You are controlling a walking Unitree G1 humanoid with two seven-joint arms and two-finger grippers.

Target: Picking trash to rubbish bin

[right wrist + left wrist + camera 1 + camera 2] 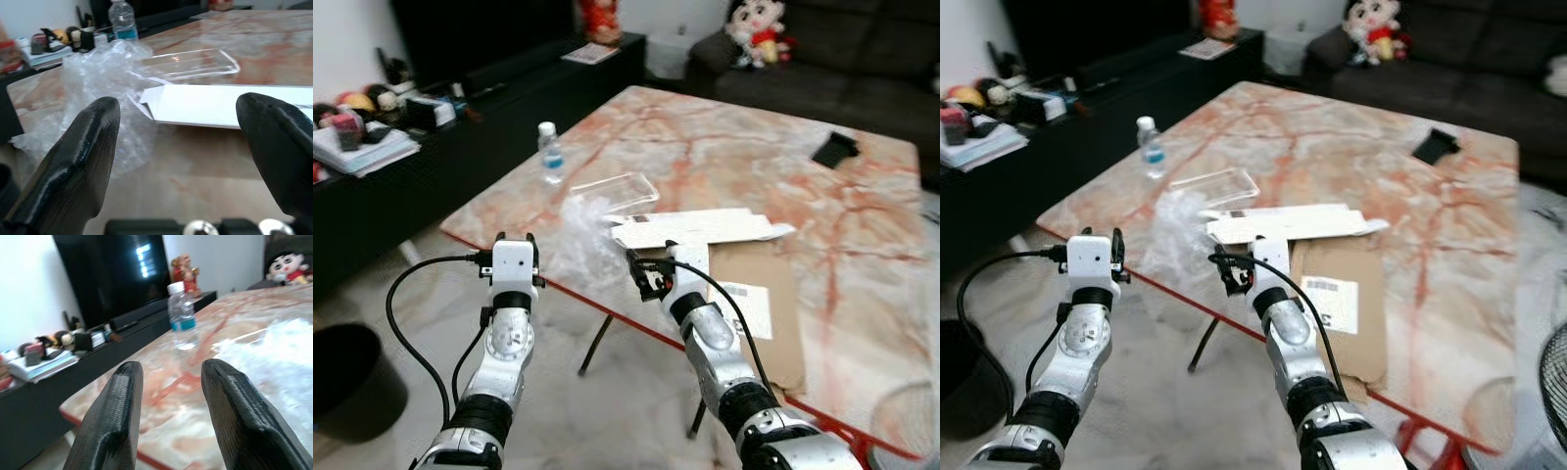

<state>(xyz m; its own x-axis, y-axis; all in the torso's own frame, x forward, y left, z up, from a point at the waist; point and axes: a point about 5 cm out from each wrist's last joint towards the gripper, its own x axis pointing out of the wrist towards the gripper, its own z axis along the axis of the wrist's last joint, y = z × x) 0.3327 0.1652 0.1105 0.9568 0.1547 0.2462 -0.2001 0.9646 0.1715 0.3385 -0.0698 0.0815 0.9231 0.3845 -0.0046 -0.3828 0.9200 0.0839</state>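
Crumpled clear plastic wrap lies at the near left edge of the marble table, just beside a flattened white carton. Right gripper, fingers spread wide and empty, faces it. Left gripper, partly open and empty, hovers near the table edge.

Marble table, dark sofa, perhaps tiled floor

Both silver arms raised forward, forearms angled up and in. Left gripper held level, fingers parted with a moderate gap. Right gripper sits about as far forward as the left, its fingers spread wide apart.
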